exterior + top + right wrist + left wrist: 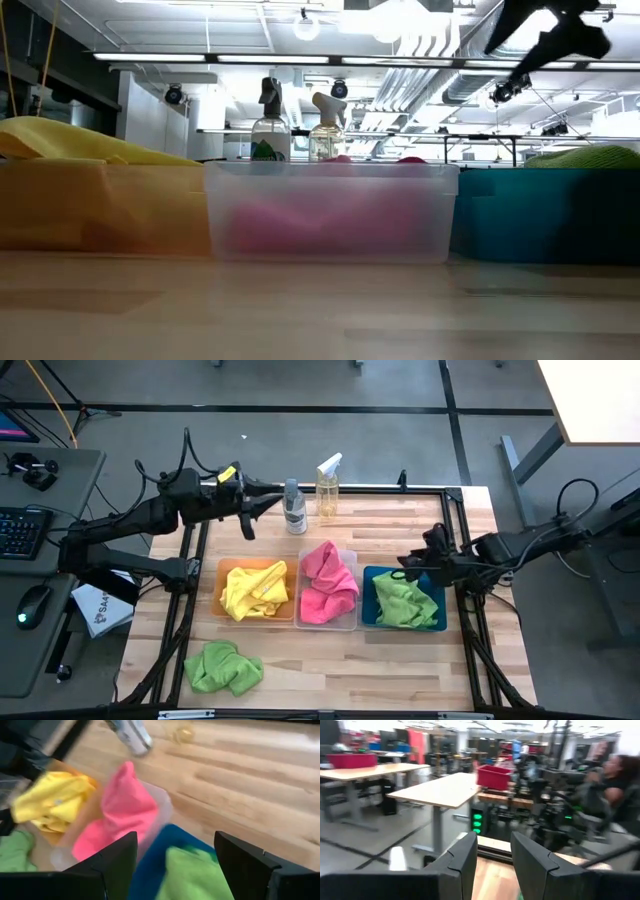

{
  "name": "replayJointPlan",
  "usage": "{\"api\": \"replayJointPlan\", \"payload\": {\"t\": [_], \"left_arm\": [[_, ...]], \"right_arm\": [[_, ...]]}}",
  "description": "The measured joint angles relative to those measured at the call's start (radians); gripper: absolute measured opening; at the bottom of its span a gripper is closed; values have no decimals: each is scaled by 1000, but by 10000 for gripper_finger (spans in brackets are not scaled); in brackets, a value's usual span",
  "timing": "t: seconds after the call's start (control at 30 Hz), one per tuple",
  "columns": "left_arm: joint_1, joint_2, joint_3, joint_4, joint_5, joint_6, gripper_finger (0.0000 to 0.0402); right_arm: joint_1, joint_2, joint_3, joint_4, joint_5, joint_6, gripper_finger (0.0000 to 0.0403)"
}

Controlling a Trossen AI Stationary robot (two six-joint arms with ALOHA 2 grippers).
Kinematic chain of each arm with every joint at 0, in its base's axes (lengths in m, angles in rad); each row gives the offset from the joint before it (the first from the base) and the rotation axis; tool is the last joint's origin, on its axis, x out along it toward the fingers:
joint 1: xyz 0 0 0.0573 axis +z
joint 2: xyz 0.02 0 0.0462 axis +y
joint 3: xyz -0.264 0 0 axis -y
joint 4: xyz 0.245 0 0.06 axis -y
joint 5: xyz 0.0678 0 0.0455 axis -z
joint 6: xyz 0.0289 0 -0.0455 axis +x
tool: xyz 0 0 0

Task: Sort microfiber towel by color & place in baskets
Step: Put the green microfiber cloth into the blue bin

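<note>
A yellow towel lies in the orange bin. A pink towel lies in the clear bin. A lime green towel lies in the teal bin. A second green towel lies crumpled on the table at the near left. My left gripper is open and empty, held high near the far edge beside the spray bottles. My right gripper is part open and empty above the teal bin's far side. In the right wrist view its fingers stand above the green towel.
Two clear spray bottles stand at the far edge behind the bins. The three bins sit side by side across the table's middle. Bare wood shows along the near edge, right of the loose green towel. A person sits in the room beyond.
</note>
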State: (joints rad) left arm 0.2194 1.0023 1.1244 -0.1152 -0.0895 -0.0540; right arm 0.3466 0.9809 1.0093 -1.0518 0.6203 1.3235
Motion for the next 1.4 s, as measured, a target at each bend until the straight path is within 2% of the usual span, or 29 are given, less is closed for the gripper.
{"api": "replayJointPlan", "payload": {"t": [0.13, 0.27, 0.37, 0.47, 0.67, 0.87, 1.0, 1.13, 1.3, 1.4], "left_arm": [[-30, 0, 0, -51, 88, -70, 108], [-93, -2, 0, -197, 164, -185, 114], [-162, -5, 0, -272, 247, -305, 132], [-256, -3, 16, -356, 286, -403, 159], [-452, 16, 80, -679, 268, -506, 200], [-721, 99, 84, -1013, 206, -587, 209], [-909, 230, 84, -980, 202, -589, 209], [-1046, 375, 84, -913, 202, -594, 209], [-1143, 533, 84, -808, 183, -652, 209], [-1169, 621, 84, -759, 160, -626, 209]], "right_arm": [[-23, 2, -34, 111, 6, -59, 258], [-66, 15, -49, 147, -4, -120, 258], [-110, 20, -49, 158, -32, -187, 258], [-156, 20, -49, 176, -55, -251, 258], [-246, 20, -49, 235, -99, -358, 258], [-302, 20, -49, 255, -145, -412, 258], [-320, 20, -49, 255, -146, -446, 258], [-337, 20, -49, 254, -146, -489, 258], [-349, 20, -49, 239, -146, -498, 258], [-349, 20, -49, 223, -148, -514, 258]]}}
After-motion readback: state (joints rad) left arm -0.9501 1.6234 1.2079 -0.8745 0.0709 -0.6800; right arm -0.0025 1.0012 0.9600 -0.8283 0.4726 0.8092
